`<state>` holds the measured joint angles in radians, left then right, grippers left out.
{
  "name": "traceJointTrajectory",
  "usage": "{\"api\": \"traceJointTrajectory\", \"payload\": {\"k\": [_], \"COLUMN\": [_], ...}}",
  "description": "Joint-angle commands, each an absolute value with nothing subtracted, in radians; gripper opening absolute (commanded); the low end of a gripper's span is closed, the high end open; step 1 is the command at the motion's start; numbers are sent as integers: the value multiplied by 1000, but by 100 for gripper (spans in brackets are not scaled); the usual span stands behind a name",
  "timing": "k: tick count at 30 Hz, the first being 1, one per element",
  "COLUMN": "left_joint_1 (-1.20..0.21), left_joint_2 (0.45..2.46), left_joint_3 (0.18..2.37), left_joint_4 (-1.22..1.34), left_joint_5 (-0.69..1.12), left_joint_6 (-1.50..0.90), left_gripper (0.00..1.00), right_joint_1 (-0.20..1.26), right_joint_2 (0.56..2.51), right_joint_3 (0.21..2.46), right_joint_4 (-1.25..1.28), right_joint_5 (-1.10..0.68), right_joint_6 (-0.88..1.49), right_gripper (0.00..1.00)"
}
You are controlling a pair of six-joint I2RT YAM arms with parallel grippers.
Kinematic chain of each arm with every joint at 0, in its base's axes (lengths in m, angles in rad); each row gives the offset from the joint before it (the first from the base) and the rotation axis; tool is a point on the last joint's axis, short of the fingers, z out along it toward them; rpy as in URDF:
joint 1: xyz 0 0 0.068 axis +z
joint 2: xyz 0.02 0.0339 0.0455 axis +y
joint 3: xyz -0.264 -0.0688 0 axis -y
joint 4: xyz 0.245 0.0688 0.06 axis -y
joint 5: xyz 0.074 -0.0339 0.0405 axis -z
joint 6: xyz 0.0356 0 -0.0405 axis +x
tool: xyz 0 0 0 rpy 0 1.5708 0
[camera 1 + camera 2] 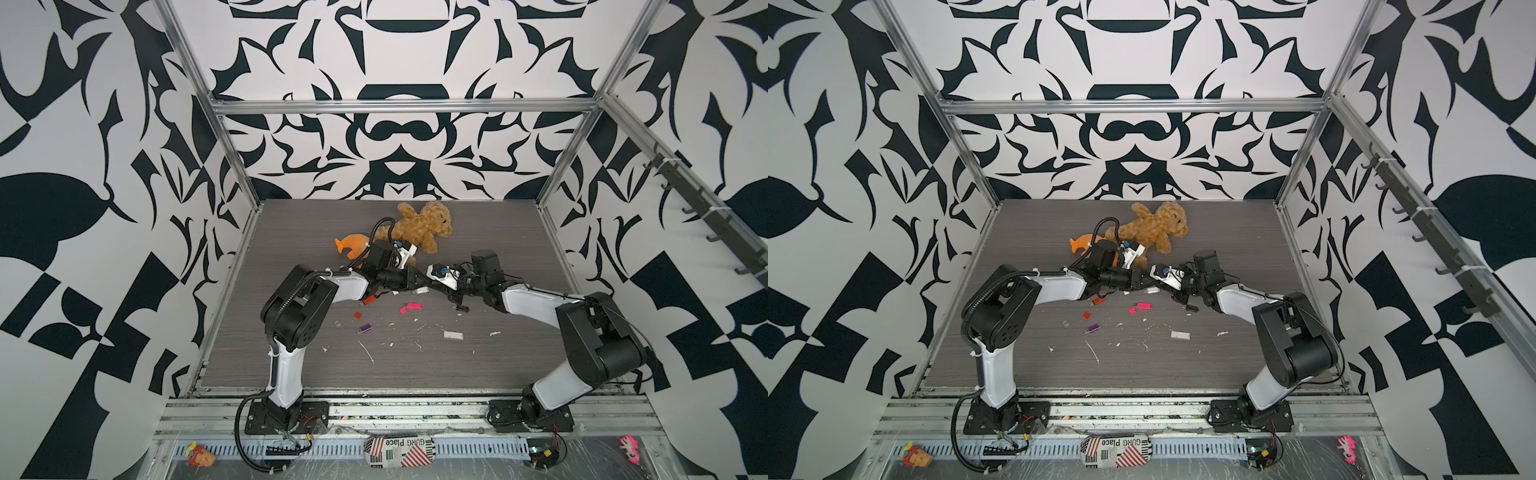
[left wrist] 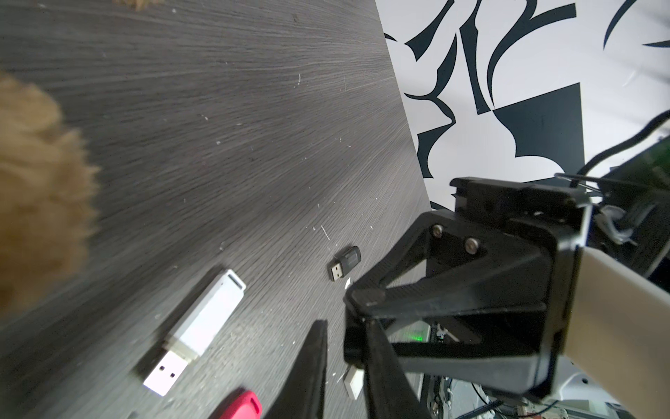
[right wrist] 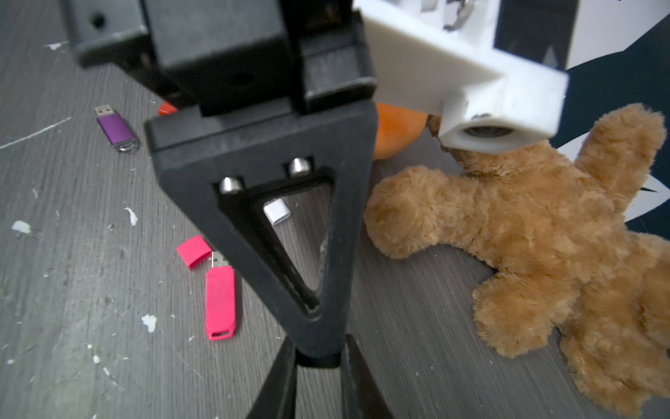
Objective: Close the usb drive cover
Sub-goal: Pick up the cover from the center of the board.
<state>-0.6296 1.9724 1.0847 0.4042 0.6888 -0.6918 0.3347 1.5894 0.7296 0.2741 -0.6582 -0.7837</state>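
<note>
The only writing that could be read was "GURG Place", on a printed pouch (image 1: 399,453) at the front rail. A mark on the black drive (image 2: 344,263) was too blurred to read.

Six drives lay on the table (image 1: 478,232): the white drive (image 2: 203,326), the black drive, a pink drive (image 3: 220,301), a purple drive (image 3: 116,127), a red drive (image 1: 370,300) and a second white drive (image 1: 453,334). There were three loose caps: a pink cap (image 3: 194,252), a white cap (image 3: 277,212) and a red cap (image 1: 357,316). There were two toys, a bear (image 1: 419,228) and an orange toy (image 1: 353,245).

Both arms reached low and inward and met tip to tip in front of the bear, just beside the uncapped white drive. The left gripper (image 2: 342,337) showed a narrow gap between its fingers, and whether it gripped anything could not be told. The right gripper (image 3: 317,362) had its jaws slightly apart, with the tips hidden behind the left's finger.
</note>
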Motion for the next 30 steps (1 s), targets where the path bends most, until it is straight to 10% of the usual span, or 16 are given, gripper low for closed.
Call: {"api": "traceJointTrajectory", "payload": {"k": [1, 17, 30], "left_joint_1": [-636, -636, -626], "left_joint_2": [1990, 1982, 1959], "left_joint_3": [1110, 1107, 1085], "left_joint_4": [413, 435, 435], "left_joint_5": [698, 711, 701], "left_joint_6": [-702, -712, -700], "left_gripper": [19, 7, 7], "right_joint_1": [341, 341, 262], "right_joint_2": [1578, 1583, 1456], "right_joint_3": [735, 767, 852], "right_joint_4": [318, 269, -295], "right_joint_5": [-698, -662, -578], "right_joint_6": [-768, -815, -1024], "right_gripper": [22, 34, 49]}}
